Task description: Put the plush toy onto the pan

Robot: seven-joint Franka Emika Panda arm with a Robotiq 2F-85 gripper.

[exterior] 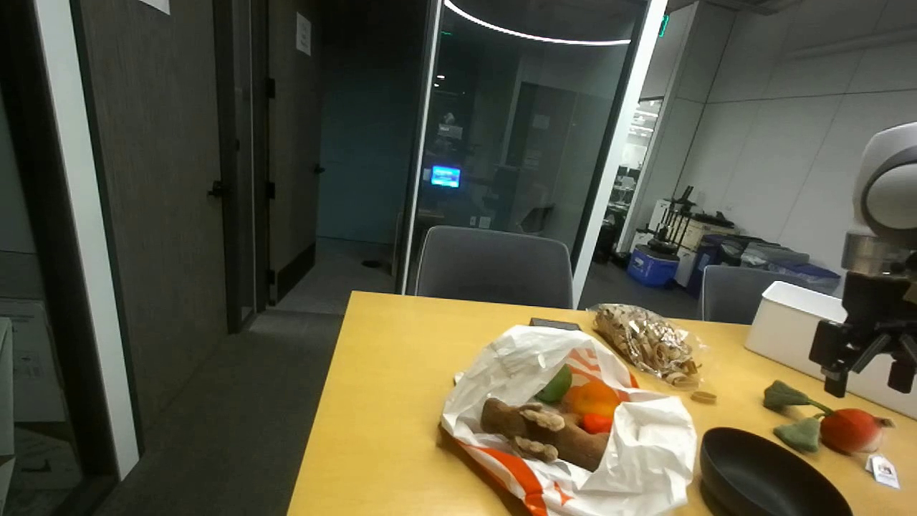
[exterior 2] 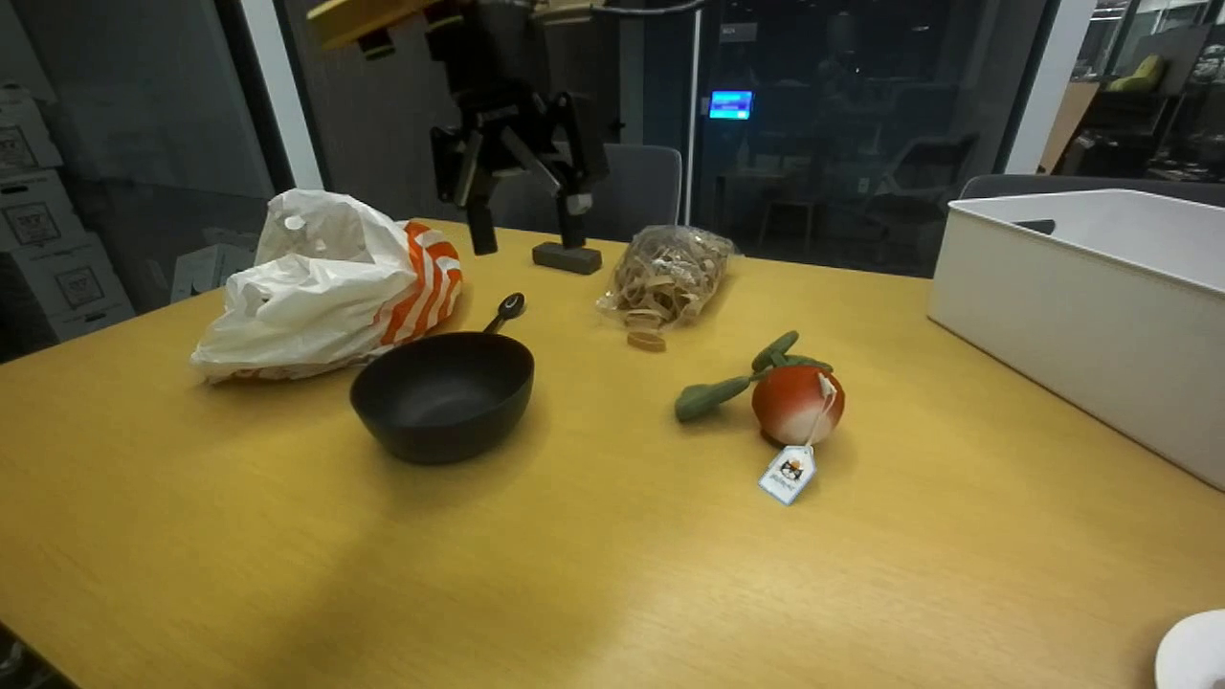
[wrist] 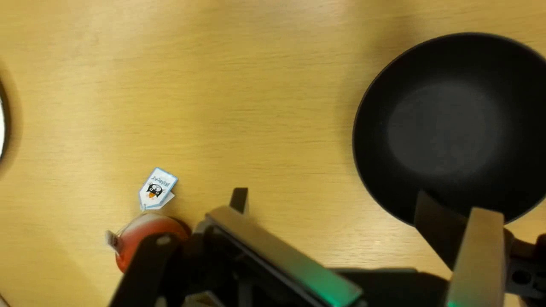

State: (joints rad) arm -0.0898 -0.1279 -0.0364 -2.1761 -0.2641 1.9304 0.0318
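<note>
The plush toy, a red-and-white radish with green leaves and a tag, lies on the table outside the open white plastic bag in an exterior view. It also shows in an exterior view and partly in the wrist view. The black round pan stands on the table beside the bag; it also shows in an exterior view and in the wrist view, empty. My gripper is open and empty, raised above the table. It also shows in an exterior view. In the wrist view its fingers are wide apart.
A brown, elongated thing with knobbly tan parts lies in the white plastic bag. A clear bag of tan loops, a dark block, a black spoon-like thing and a tall white bin stand around. The bag also holds orange and green things.
</note>
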